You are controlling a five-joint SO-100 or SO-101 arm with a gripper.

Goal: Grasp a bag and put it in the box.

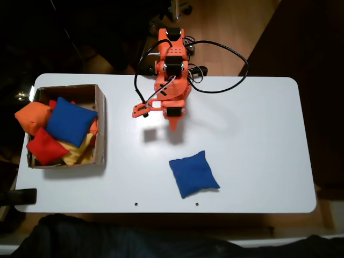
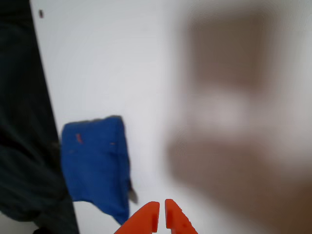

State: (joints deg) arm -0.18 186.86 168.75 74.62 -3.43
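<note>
My claw [image 2: 162, 214] hangs empty, its tips almost closed, above the bare white worktop [image 1: 252, 134]. The loose blue bag [image 1: 193, 173] lies flat just ahead, toward the near edge and slightly right in the fixed view, well apart from the box [image 1: 100, 129].

I see a royal-blue bag [image 1: 193, 173] on the white table [image 1: 258, 140]; a brown cardboard box [image 1: 100, 126] holding blue [image 1: 70, 121], orange [image 1: 32, 117], red [image 1: 45, 147] and yellow [image 1: 80, 153] beanbags; an orange arm [image 1: 171, 80]; orange gripper [image 2: 162, 218].
</note>
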